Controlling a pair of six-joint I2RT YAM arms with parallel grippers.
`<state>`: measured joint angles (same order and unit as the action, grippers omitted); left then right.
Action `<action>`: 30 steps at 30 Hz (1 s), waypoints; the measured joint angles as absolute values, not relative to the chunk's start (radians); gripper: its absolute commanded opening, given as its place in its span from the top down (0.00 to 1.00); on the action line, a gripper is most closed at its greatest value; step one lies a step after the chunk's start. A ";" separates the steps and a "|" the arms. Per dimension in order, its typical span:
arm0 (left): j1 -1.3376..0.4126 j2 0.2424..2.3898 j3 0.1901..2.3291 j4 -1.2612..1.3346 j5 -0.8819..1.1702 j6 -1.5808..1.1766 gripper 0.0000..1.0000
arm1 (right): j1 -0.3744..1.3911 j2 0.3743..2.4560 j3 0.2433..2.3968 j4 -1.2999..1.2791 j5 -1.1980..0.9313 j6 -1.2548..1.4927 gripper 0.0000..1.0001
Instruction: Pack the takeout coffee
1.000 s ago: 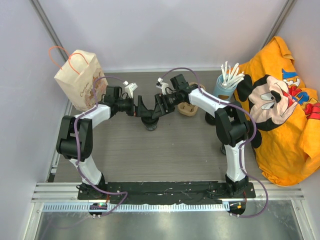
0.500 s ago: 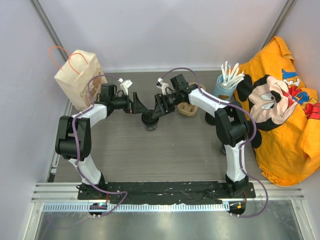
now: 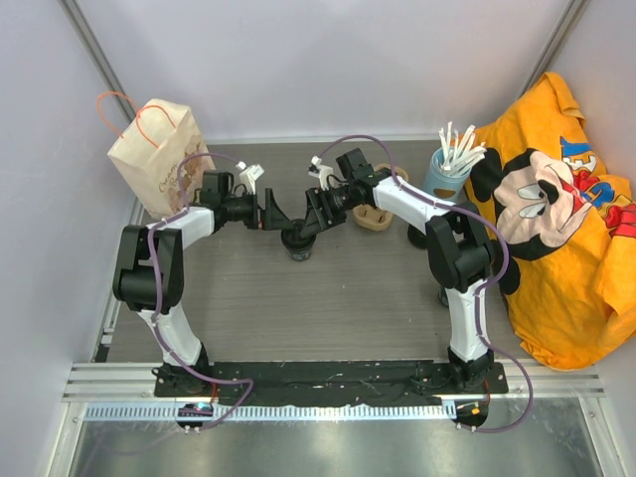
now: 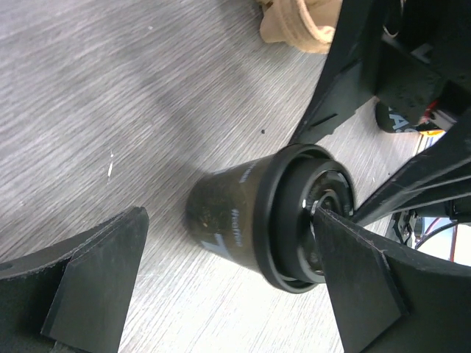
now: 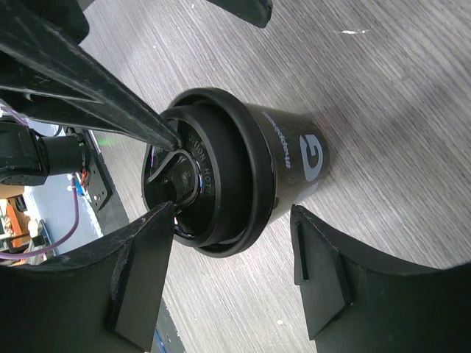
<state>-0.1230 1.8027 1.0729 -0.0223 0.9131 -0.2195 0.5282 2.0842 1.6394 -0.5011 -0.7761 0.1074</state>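
The takeout coffee (image 3: 297, 245) is a black paper cup with a black lid, standing upright mid-table. My left gripper (image 3: 273, 212) comes at it from the left and my right gripper (image 3: 316, 212) from the right, both at lid height. In the left wrist view the cup (image 4: 235, 220) sits beyond the wide-open left gripper (image 4: 228, 213), with one fingertip (image 4: 331, 235) at the lid's top. In the right wrist view the cup (image 5: 243, 176) lies beyond the open right gripper (image 5: 232, 208). One finger (image 5: 140, 265) is near the lid and the other stands apart from the cup.
A cardboard carrier (image 3: 376, 217) lies just right of the cup, behind the right arm. A paper bag (image 3: 154, 154) stands at the back left. A blue cup of white stirrers (image 3: 449, 169) and an orange Mickey cloth (image 3: 556, 219) are on the right.
The left gripper has drawn back a little to the left, away from above the cup. The right gripper and the cup have not moved.
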 measured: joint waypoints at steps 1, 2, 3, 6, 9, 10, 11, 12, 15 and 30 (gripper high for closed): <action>-0.123 1.807 1.073 -0.024 0.912 -0.219 0.00 | 0.528 2.084 1.639 -0.501 -0.776 0.108 0.32; -0.123 1.811 1.073 -0.025 0.912 -0.220 0.00 | 0.528 2.084 1.639 -0.501 -0.775 0.108 0.32; -0.123 1.813 1.073 -0.025 0.913 -0.220 0.00 | 0.528 2.084 1.639 -0.501 -0.776 0.108 0.32; -0.123 1.813 1.073 -0.025 0.912 -0.220 0.00 | 0.528 2.084 1.639 -0.501 -0.776 0.108 0.32; -0.123 1.814 1.073 -0.026 0.908 -0.220 0.00 | 0.528 2.084 1.639 -0.501 -0.775 0.108 0.33; -0.123 1.814 1.073 -0.027 0.907 -0.220 0.00 | 0.528 2.084 1.639 -0.501 -0.775 0.108 0.34; -0.123 1.815 1.073 -0.028 0.905 -0.220 0.00 | 0.528 2.084 1.639 -0.501 -0.775 0.108 0.34; -0.123 1.815 1.073 -0.028 0.904 -0.220 0.00 | 0.528 2.084 1.639 -0.501 -0.775 0.108 0.35; -0.123 1.816 1.076 -0.035 0.904 -0.220 0.00 | 0.528 2.084 1.639 -0.501 -0.776 0.108 0.36; -0.124 1.815 1.090 -0.058 0.965 -0.225 0.00 | 0.529 2.084 1.639 -0.501 -0.780 0.108 0.36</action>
